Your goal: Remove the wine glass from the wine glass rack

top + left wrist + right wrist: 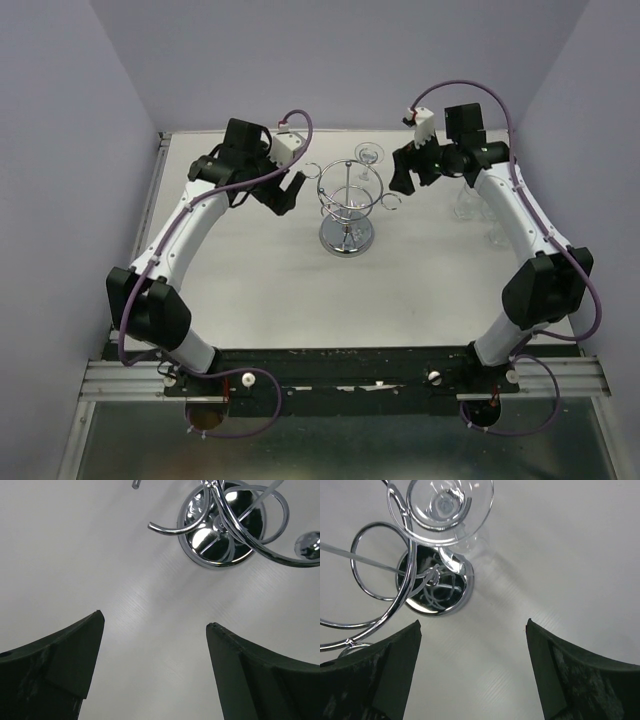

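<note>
The chrome wine glass rack [346, 208] stands mid-table on its round shiny base [346, 238]. A clear wine glass [369, 156] sits upright in a loop on the rack's far side. In the right wrist view the wine glass [445, 505] shows rim-up above the rack base [437, 600]. My right gripper [405, 176] hovers just right of the rack, open and empty, and in its own view the right gripper [474, 623] is clear of the glass. My left gripper [288, 192] hangs left of the rack; the left gripper [155, 625] is open over bare table, with the rack base [222, 535] ahead.
Three more clear glasses [466, 205] [495, 237] stand on the table at the right, under the right arm. The rack's wire loops [372, 567] stick out toward both grippers. Purple walls close in the white table [260, 290] on three sides.
</note>
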